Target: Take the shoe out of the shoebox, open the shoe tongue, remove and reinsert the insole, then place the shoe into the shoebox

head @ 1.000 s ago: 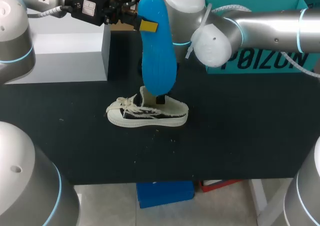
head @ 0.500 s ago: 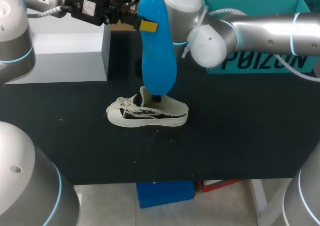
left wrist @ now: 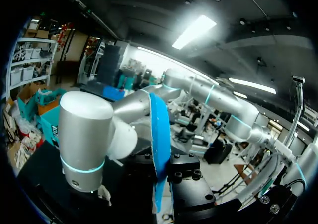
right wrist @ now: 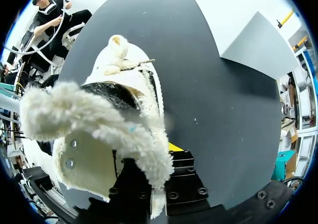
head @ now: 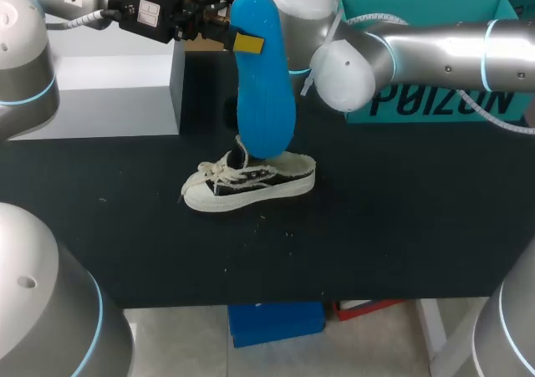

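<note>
Reinsert step, I reckon: left hand (head: 242, 41) pinches the blue insole (head: 264, 93) upright, right hand (right wrist: 149, 160) clamps the shoe (head: 251, 183) by its heel on the desk (head: 401, 226); next, steer the tip down into the opening

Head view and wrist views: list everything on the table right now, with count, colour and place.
Blue foam insole: one, bright blue, upright, lower end at the shoe's opening.
Fleece-lined canvas shoe: one, cream and black, mid-table, toe toward the left.
Cardboard shoebox: one, teal, far right.
Rectangular box: one, pale grey, far left.
Table: one, black.
Left pincer: one, yellow-tipped, shut on the insole's top end.
Right pincer: one, yellow-tipped, shut on the shoe's heel collar; hidden in the head view.
</note>
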`<control>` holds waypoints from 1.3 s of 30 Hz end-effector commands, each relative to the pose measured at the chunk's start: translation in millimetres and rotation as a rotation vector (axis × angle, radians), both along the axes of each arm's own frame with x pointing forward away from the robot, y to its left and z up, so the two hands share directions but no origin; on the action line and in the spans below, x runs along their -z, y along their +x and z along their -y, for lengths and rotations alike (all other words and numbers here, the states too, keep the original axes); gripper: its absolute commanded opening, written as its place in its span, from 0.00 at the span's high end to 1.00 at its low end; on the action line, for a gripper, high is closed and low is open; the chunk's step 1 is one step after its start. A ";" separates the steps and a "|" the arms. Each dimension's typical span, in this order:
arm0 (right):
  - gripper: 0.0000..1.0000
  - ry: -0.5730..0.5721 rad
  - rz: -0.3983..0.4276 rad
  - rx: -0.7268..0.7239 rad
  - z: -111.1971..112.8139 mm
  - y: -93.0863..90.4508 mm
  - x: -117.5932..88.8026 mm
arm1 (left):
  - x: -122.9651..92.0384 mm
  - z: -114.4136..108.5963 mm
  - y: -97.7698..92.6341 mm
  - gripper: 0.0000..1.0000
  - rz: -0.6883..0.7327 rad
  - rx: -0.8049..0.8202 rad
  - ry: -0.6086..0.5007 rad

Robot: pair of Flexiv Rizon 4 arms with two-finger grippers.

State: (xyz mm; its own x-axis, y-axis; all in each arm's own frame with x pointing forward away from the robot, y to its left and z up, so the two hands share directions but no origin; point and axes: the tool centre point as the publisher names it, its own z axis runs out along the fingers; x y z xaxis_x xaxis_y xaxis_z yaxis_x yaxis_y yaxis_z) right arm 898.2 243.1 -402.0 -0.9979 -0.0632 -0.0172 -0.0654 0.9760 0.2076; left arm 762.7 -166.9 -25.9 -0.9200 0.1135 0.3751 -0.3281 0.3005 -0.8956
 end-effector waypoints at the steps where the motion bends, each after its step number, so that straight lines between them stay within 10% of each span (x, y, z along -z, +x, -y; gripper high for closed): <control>1: 1.00 -0.001 -0.001 0.001 -1.1 1.1 0.7 | 0.9 0.8 0.2 1.00 0.001 -0.001 0.001; 8: 1.00 0.008 -0.010 0.004 -2.1 1.3 -2.0 | 0.9 0.8 0.2 1.00 0.001 -0.001 0.001; 17: 1.00 0.090 -0.002 0.157 7.8 7.5 -53.0 | 0.9 0.8 0.2 1.00 0.001 -0.001 0.001; 39: 1.00 0.137 0.112 1.182 52.7 12.5 -93.7 | 0.9 0.8 0.2 1.00 0.001 -0.001 0.001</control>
State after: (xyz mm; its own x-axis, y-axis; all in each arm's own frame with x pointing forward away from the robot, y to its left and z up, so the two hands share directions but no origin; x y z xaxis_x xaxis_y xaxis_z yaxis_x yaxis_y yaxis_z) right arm 921.1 195.8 -315.4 -0.7313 0.6816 -0.0259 0.6444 0.7027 0.3016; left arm 762.6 -166.9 -25.9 -0.9200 0.1135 0.3751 -0.3281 0.3005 -0.8956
